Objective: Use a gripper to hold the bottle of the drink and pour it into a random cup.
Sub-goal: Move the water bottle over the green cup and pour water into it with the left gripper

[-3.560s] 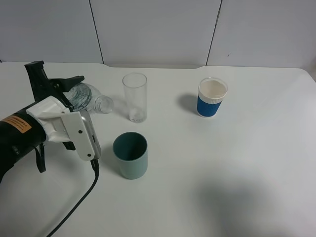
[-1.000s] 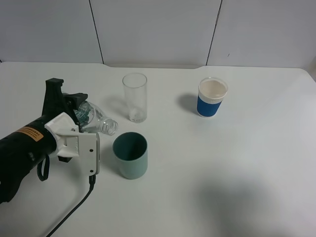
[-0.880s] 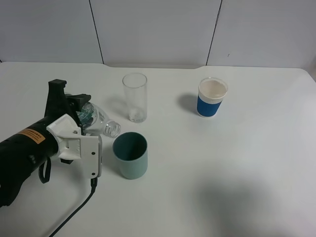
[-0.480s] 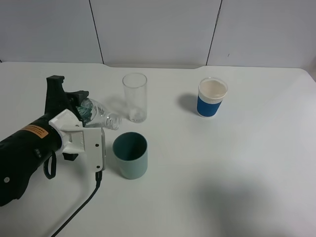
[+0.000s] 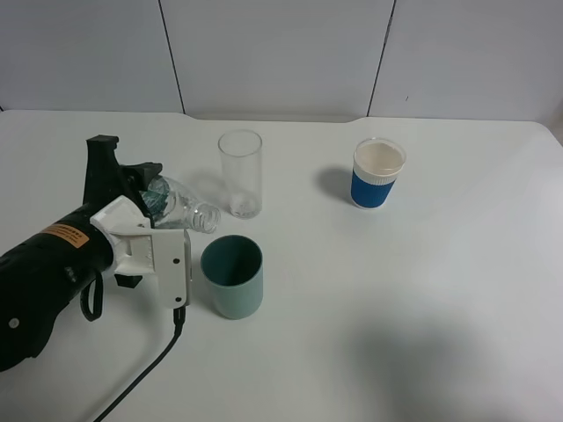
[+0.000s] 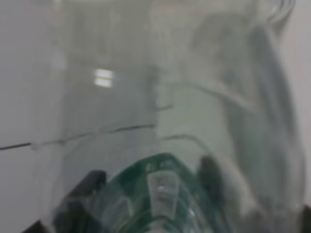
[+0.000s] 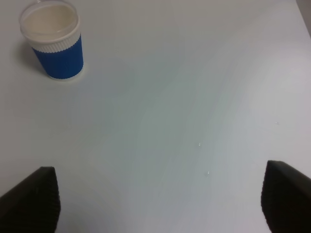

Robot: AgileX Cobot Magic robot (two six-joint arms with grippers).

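Note:
My left gripper [image 5: 139,200], a bulky black tool with white jaw plates and an orange label, is shut on the bottle [image 5: 183,209]. The small clear bottle lies tilted, its open ribbed neck pointing right and slightly down, just up-left of the teal-green cup [image 5: 232,277]. The cup stands upright to the right of the gripper. In the left wrist view the bottle [image 6: 165,126] fills the frame, with its dark green label [image 6: 160,194] at the bottom. My right gripper [image 7: 158,196] is open and empty above bare table, with only its dark fingertips [image 7: 29,199] in view.
A tall clear glass [image 5: 240,173] stands just behind the bottle's neck. A blue-and-white paper cup [image 5: 377,173] stands at the back right and also shows in the right wrist view [image 7: 52,39]. A black cable [image 5: 141,374] trails toward the front edge.
My left gripper has come down with the bottle. The bottle's neck now sits closer to the teal-green cup's rim. The cups and the glass have not moved.

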